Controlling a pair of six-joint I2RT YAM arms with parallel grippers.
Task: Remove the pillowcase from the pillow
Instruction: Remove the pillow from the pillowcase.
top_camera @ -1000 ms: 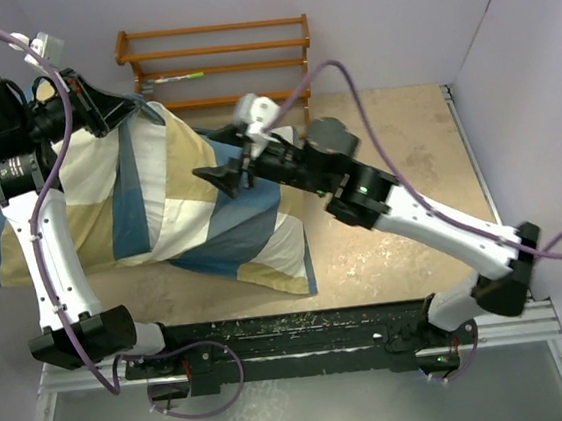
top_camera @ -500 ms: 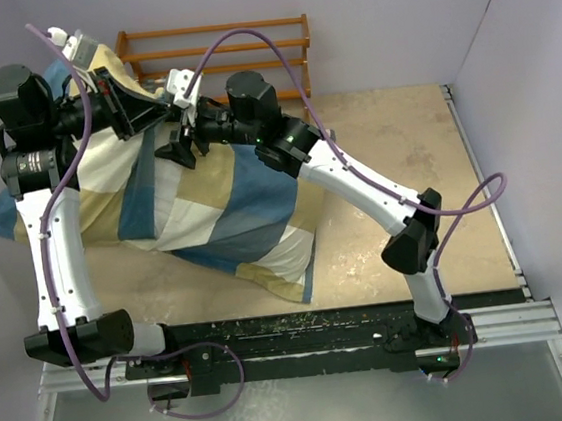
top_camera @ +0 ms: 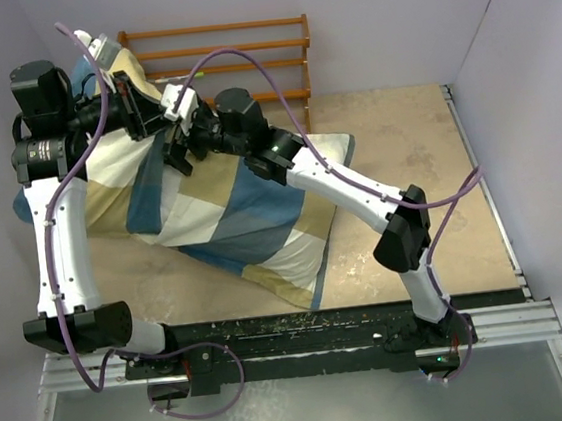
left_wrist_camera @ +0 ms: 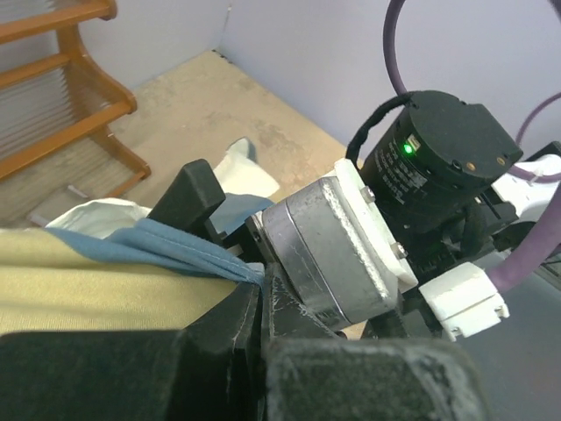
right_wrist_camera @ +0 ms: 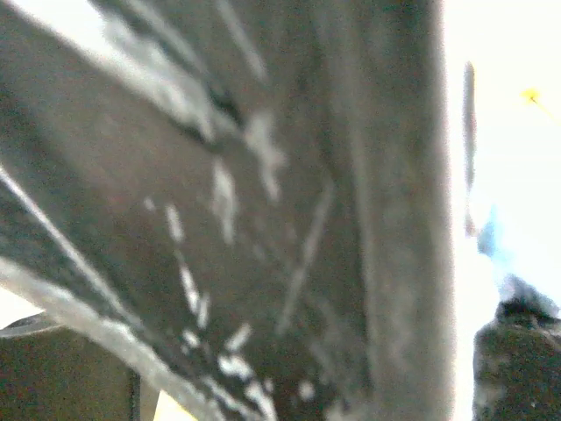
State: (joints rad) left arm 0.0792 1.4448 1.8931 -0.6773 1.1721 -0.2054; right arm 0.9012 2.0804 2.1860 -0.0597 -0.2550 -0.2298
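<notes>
Fabric in tan, cream and blue blocks, the pillowcase (top_camera: 231, 216) lies slumped across the left and middle of the table (top_camera: 403, 127), with its far-left end lifted off the surface. The pillow (left_wrist_camera: 92, 215) is almost wholly inside it, showing only as a scrap of white at the mouth. The left gripper (top_camera: 150, 114) is clamped tight on the blue hem (left_wrist_camera: 166, 250) and holds that end up. The right gripper (top_camera: 179, 149) crowds just beside it, with one black finger (left_wrist_camera: 188, 195) above the hem. Its jaws stand parted, though its own wrist view is a dark blur. The step looks like taking a second hold at the opening. It would go best if the right gripper takes the white stuffing alone, clear of the left fingers. Catching both layers would likely drag the whole bundle along.
</notes>
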